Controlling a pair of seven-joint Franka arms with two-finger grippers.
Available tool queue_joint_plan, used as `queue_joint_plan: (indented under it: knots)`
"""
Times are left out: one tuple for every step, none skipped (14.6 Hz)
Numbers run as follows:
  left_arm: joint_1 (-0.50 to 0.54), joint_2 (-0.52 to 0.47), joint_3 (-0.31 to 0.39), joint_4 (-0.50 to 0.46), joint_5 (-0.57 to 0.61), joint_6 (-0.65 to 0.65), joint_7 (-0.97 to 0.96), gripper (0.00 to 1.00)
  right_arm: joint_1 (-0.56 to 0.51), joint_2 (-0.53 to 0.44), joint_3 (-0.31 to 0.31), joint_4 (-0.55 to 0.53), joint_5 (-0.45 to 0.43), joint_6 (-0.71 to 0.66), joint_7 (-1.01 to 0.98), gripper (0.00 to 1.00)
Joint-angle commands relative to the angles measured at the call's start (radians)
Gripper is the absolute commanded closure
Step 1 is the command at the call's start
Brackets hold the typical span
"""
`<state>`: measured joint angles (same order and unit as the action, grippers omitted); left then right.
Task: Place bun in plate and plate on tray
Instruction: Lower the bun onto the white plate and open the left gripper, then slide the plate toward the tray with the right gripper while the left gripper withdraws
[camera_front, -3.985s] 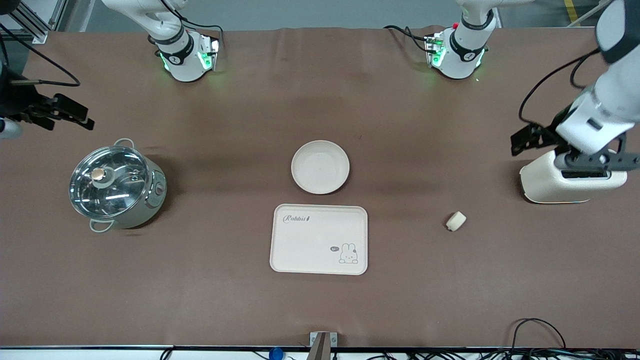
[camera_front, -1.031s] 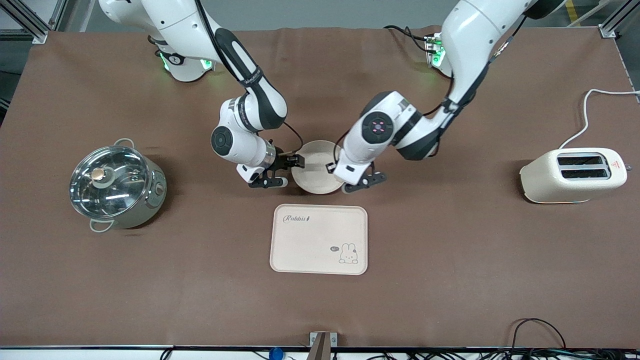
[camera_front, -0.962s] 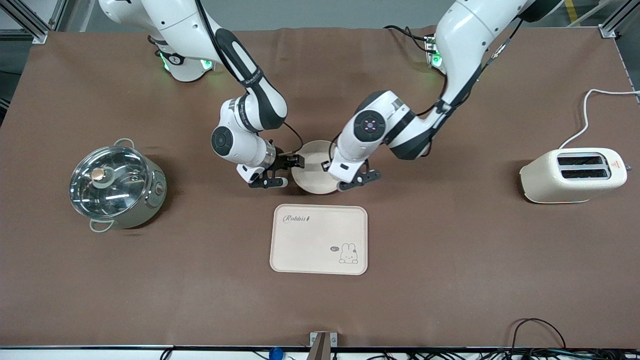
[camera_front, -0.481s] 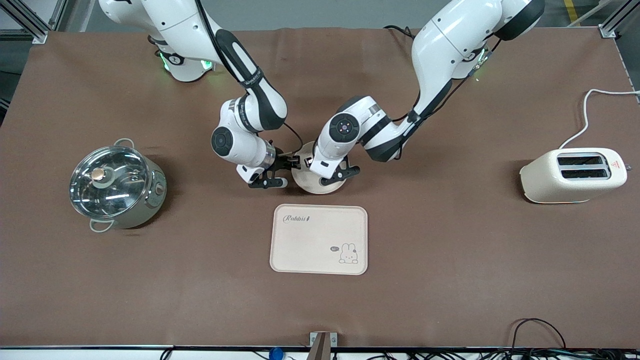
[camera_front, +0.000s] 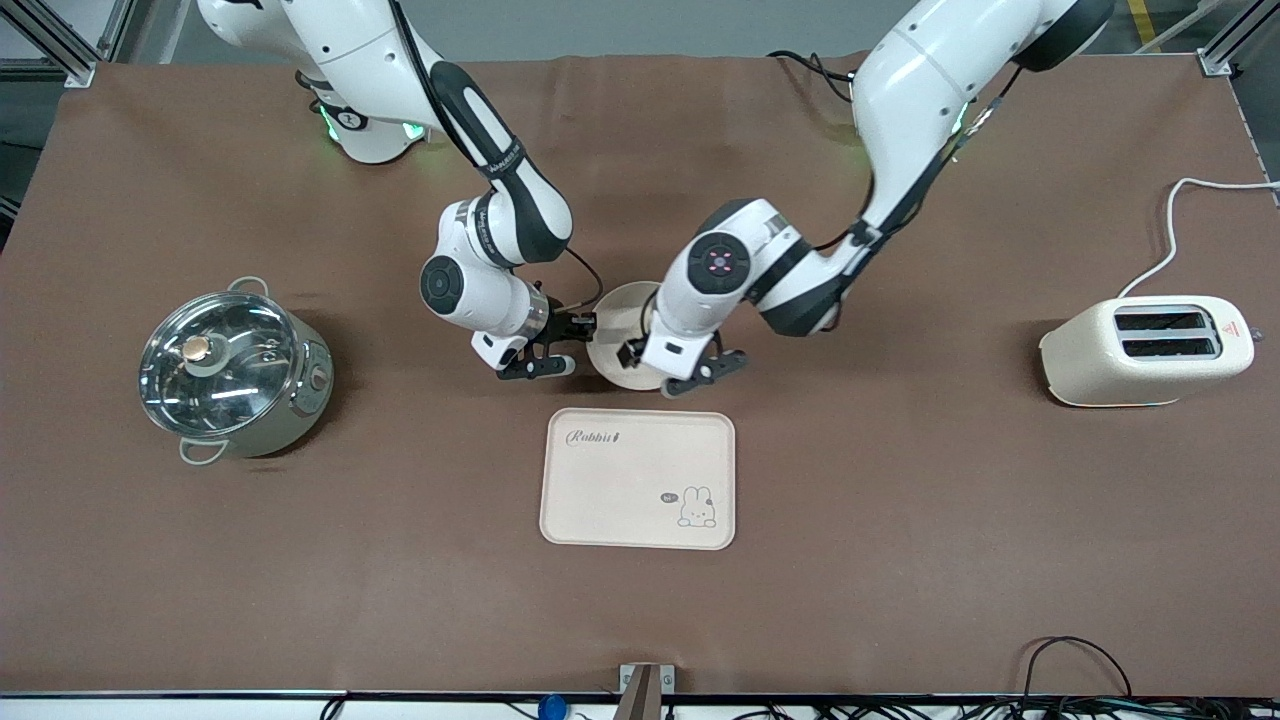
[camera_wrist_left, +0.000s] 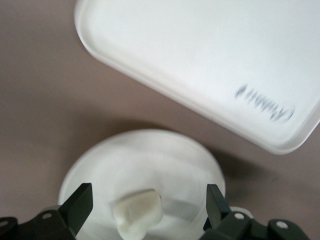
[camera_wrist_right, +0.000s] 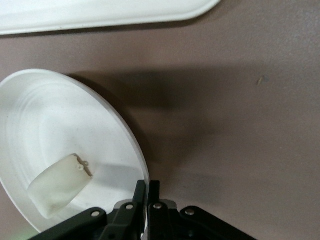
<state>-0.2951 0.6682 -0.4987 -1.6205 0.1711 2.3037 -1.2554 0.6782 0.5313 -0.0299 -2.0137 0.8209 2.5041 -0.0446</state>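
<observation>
Brown cloth covers the table (camera_front: 900, 560), and on it the plate (camera_front: 612, 340) sits just farther from the front camera than the tray (camera_front: 637, 478), with the bun (camera_wrist_left: 137, 214) lying in it. My right fingers (camera_wrist_right: 148, 195) are pinched shut on the plate's thin rim, while my left fingers (camera_wrist_left: 84, 200) spread wide above the bun, holding nothing. I judge the plate stiff, light and slick, so it must stay level or the bun rolls.

White arms (camera_front: 905, 90), black joints, black tools (camera_front: 560, 345)
</observation>
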Motion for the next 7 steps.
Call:
queue_joint_plan:
  knots:
    - [0.089, -0.114, 0.006, 0.020, 0.053, -0.111, 0.043, 0.00, -0.008, -0.013, -0.002, -0.007, 0.021, -0.005, -0.032, 1.00]
    - [0.115, -0.130, 0.005, 0.049, 0.076, -0.162, 0.089, 0.00, -0.014, -0.026, -0.005, -0.004, 0.015, -0.007, -0.032, 1.00]
    - [0.144, -0.146, 0.005, 0.085, 0.090, -0.215, 0.144, 0.00, -0.028, -0.045, -0.013, 0.000, 0.009, -0.025, -0.032, 1.00]
    - [0.178, -0.157, 0.005, 0.123, 0.091, -0.274, 0.210, 0.00, -0.043, -0.057, -0.024, 0.012, 0.003, -0.062, -0.034, 1.00]
    - [0.212, -0.177, 0.005, 0.152, 0.091, -0.312, 0.275, 0.00, -0.045, -0.057, -0.030, 0.048, -0.031, -0.086, -0.031, 1.00]
    - [0.250, -0.199, 0.005, 0.169, 0.091, -0.344, 0.345, 0.00, -0.052, -0.053, -0.033, 0.094, -0.083, -0.106, -0.020, 1.00]
    - [0.289, -0.228, 0.005, 0.174, 0.091, -0.375, 0.416, 0.00, -0.057, -0.030, -0.036, 0.171, -0.113, -0.146, -0.012, 1.00]
